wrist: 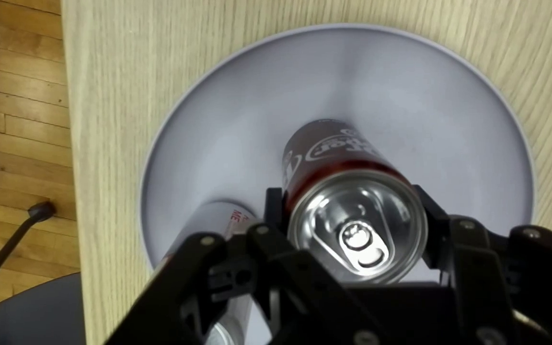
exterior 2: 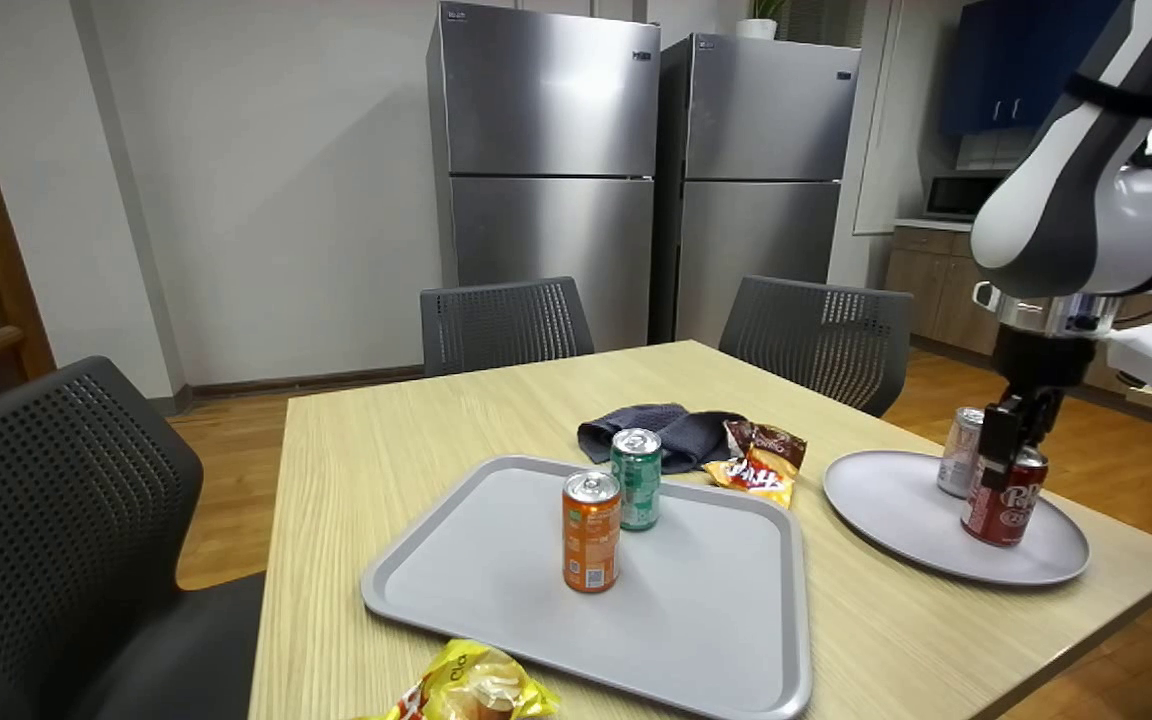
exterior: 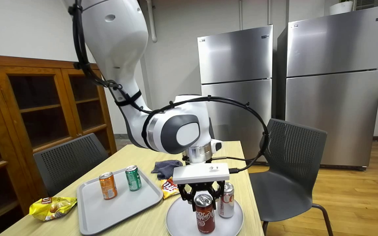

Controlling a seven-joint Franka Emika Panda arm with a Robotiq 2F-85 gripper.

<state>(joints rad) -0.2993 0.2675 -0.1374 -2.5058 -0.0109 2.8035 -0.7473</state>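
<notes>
A dark red Dr Pepper can [exterior: 206, 221] stands upright on a round grey plate [exterior: 179, 216], and it shows in both exterior views [exterior 2: 1004, 512]. My gripper [exterior: 204, 207] points down over it, with one finger on each side of its upper part; both fingers appear to touch it. In the wrist view the can [wrist: 326, 151] has its silver top and pull tab between the fingers [wrist: 351, 211]. A silver-white can [exterior: 227, 204] stands close beside it on the same plate, partly hidden behind my gripper's linkage in the wrist view [wrist: 216, 223].
A grey tray [exterior 2: 716, 610] holds an orange can [exterior 2: 591, 535] and a green can [exterior 2: 636, 480]. A dark cloth [exterior 2: 666, 430], an orange-brown snack bag [exterior 2: 761, 470] and a yellow bag [exterior: 53, 208] lie near it. The table edge and a chair [exterior: 287, 183] are near the plate.
</notes>
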